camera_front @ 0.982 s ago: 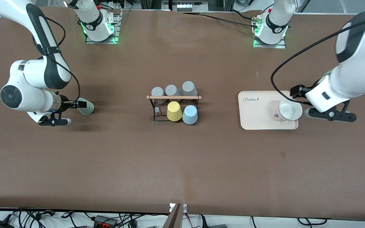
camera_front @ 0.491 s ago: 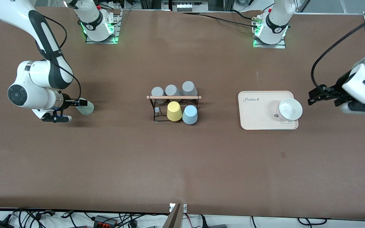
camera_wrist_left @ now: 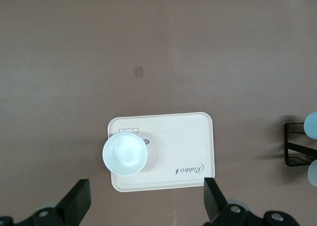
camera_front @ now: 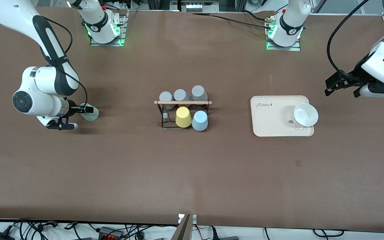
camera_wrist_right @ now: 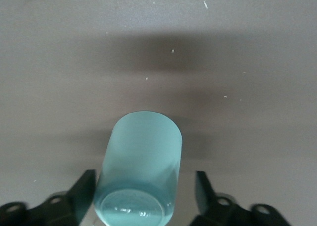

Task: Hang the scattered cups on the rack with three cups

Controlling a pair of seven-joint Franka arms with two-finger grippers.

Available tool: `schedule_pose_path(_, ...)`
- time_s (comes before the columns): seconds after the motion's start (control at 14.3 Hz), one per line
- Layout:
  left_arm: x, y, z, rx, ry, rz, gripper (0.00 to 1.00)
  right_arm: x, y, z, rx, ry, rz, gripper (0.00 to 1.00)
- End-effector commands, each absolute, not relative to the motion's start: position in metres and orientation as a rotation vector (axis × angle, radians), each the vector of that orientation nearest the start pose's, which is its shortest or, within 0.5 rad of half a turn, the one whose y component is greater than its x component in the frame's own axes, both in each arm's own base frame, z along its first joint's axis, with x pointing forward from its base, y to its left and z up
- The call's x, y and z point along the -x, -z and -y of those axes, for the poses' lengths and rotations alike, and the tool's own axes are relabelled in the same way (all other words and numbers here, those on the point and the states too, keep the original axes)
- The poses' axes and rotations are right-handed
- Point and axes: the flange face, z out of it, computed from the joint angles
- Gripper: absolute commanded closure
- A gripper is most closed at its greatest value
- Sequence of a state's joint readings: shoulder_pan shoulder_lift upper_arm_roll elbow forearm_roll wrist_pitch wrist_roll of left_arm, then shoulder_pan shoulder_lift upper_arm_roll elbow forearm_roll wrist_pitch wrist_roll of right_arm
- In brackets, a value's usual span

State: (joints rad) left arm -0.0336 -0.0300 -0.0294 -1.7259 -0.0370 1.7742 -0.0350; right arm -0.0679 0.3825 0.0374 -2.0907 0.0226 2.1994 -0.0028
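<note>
Right end effector is low above the surface, well out from the rack toward the right arm's end; it has the pale mint cup between its jaws. The cup stands upside down, and the wrist view shows a sliver of gap along one flank, so I call that released, bracketing the cup and not clenched on it.

Over to the rack: three grey cups sit along the row farther from the front camera; the nearer row carries a yellow cup and the light blue cup upside down, side by side. One bare peg shows beside the yellow cup, on the right arm's side.

Left end effector hangs released and empty above the surface, out past the cream tray from the rack; that arm waits. A pale cup stands upright on the tray.

Progress, as I read it: blue cup hung, mint cup not yet lifted; what's left is grip, carry, set onto that free peg.
</note>
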Motion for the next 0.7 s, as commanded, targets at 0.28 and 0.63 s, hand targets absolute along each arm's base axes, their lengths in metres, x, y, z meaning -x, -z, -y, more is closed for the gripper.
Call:
schedule_pose_path(0.28, -0.554, -0.587, 0.044, 3.178, 0.068, -0.053, 0.0, -0.567, -0.245, -0.012, 3.077, -0.346, 0.0, 0.78)
schedule_pose_path(0.63, -0.555, -0.592, 0.056, 3.118, 0.089, -0.112, 0.0, -0.615, -0.38, -0.1, 2.975, -0.446, -0.015, 0.78)
